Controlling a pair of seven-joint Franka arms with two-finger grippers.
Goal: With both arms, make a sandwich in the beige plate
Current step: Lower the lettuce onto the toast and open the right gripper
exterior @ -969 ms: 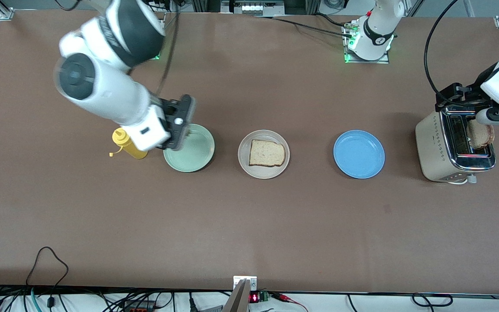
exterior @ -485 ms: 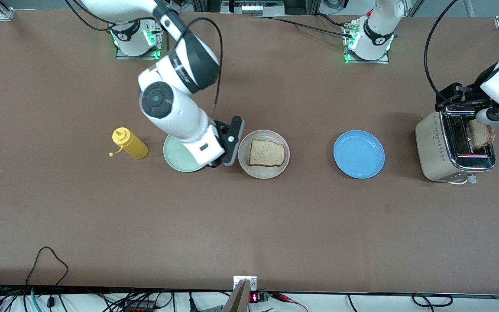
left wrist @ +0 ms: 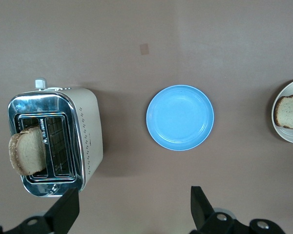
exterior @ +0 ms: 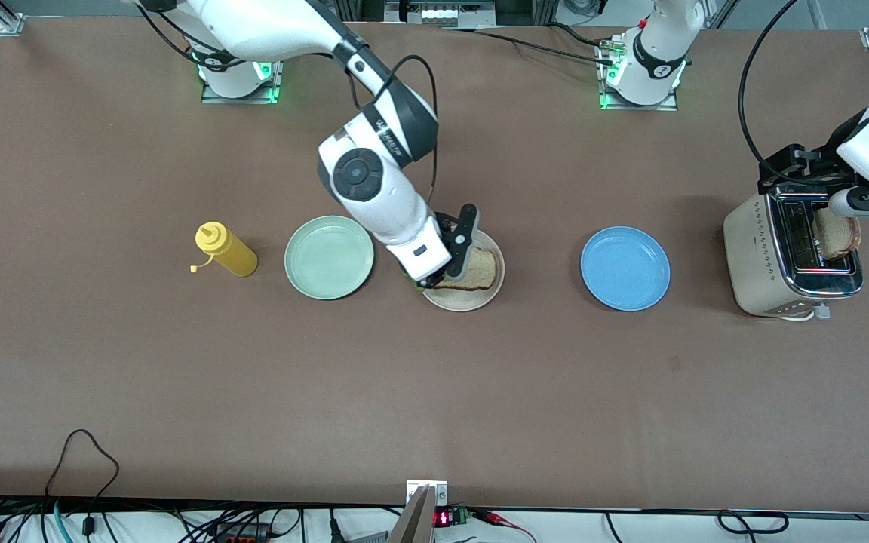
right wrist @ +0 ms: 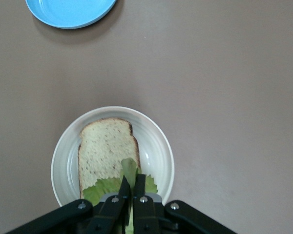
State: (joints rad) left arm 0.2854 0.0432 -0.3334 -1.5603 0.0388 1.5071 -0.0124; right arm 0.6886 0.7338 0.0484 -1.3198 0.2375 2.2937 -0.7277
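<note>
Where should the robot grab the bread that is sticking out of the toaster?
Probably by its top part. The bread slice stands upright in a slot of the toaster, so only its upper half shows. The open left gripper hangs over the toaster; coming straight down, one finger on each flat face, looks safest. The right gripper, over the beige plate, is shut on the lettuce leaf.

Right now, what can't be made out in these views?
- Lettuce leaf: mostly covered by the shut right tool in the right wrist view; hidden under the arm in the front view.
- Bread slice on the beige plate: partly hidden by that arm.
- Left tool over the toaster: cut off by the frame edge.
</note>
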